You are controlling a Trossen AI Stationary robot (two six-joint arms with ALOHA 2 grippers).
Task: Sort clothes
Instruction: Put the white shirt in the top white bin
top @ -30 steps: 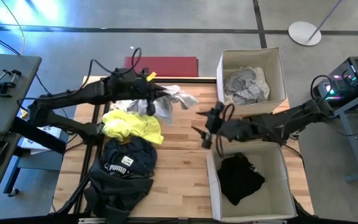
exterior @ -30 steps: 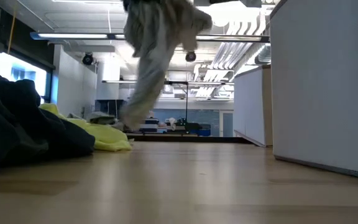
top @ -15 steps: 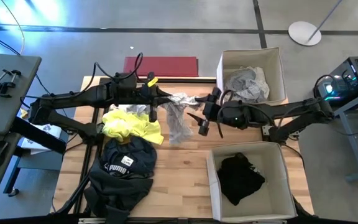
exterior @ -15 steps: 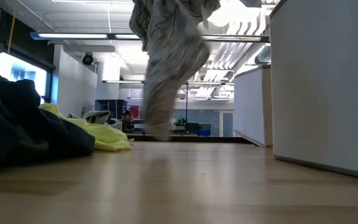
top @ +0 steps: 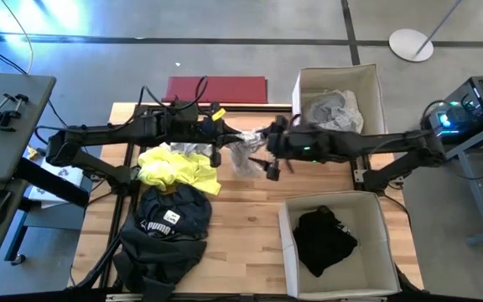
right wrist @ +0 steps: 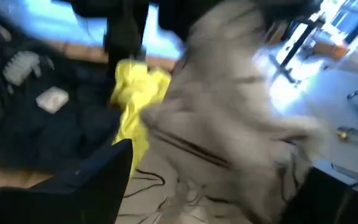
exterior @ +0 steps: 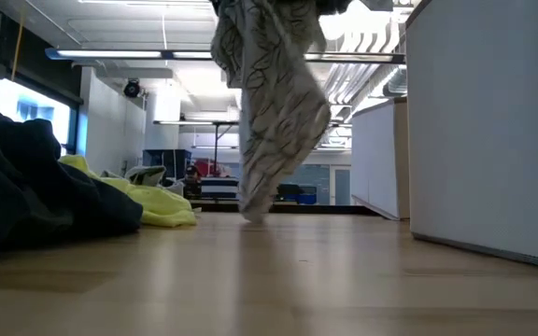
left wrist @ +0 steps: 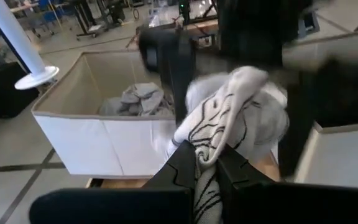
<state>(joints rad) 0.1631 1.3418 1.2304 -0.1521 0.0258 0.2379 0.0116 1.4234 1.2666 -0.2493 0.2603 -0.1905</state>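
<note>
Handover is the step in hand, judging by how both arms meet over the table's middle; going from the left: the dark Puma garment (top: 170, 225) and the neon yellow garment (top: 177, 168) lie on the table (top: 241, 226) under the left arm, untouched, with a red mat (top: 218, 88) at the far edge; the left gripper (top: 218, 137) holds its fingers clamped together on the patterned grey-white garment (top: 243, 151), which hangs from it with its lower end just touching the wood in the low view (exterior: 271, 112); just beside it, on the cloth's other side, the right gripper (top: 268, 155) stands with its fingers spread wide, the fabric filling the space in front of them in its own wrist view, though no grip shows yet; further right stand the far white box (top: 374, 92) holding grey and white pieces and the near white box (top: 376, 226) holding a black piece.

Risk, as I judge it: if the left fingers let go before the right ones have closed on a good fold, the garment would drop to the table between the arms; a shallow pinch on a loose edge could slip free on the way to a box; the trailing end could drag on the wood or snag a box rim.
</note>
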